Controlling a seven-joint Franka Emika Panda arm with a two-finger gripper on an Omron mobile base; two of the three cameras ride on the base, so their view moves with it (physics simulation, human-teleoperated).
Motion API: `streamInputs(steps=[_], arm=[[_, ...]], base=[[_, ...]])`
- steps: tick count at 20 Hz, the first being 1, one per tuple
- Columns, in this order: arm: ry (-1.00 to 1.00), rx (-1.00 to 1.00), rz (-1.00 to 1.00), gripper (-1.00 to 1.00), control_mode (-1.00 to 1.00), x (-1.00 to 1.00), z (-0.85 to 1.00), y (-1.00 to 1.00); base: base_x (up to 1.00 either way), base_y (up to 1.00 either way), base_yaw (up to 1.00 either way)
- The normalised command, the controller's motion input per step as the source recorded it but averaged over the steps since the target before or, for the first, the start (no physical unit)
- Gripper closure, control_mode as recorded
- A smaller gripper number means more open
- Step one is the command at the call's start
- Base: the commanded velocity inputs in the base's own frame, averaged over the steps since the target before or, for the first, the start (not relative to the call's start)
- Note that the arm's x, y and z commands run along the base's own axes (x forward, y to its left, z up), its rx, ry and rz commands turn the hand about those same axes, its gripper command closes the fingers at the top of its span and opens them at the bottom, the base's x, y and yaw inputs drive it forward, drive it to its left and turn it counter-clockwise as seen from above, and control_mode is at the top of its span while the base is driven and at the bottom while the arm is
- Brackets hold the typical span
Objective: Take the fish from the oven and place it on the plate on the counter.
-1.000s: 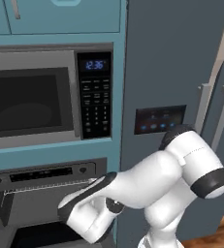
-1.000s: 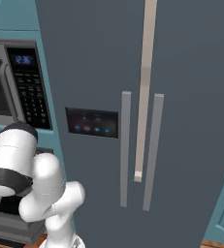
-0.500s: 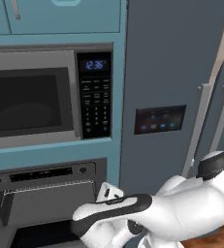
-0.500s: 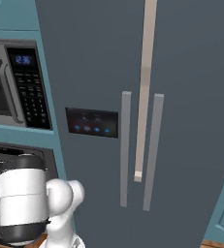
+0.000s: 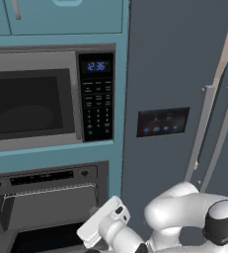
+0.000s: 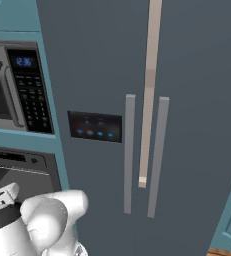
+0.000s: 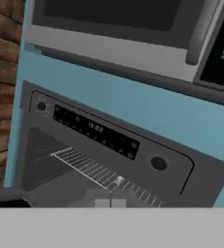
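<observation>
Hand view: oven (image 7: 108, 160) cavity open, fish (image 7: 118, 181) near rack's (image 7: 91, 169) front edge.

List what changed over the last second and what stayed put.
The arm folded down and swung low toward the open oven; nothing was grabbed or released. The microwave, the fridge and the oven's wire rack stayed as they were.
</observation>
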Motion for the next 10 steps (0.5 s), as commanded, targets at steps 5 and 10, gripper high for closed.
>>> streamInputs(steps=[5, 10], arm=[[-0.02, 0.51, -0.04, 1.00, -1.00, -0.14, -0.52, 0.75], [0.00, 0.16, 0.00, 1.00, -1.00, 0.10, -0.03, 0.31]], base=[[0.00, 0.00, 0.00], [0.00, 0.00, 0.00]])
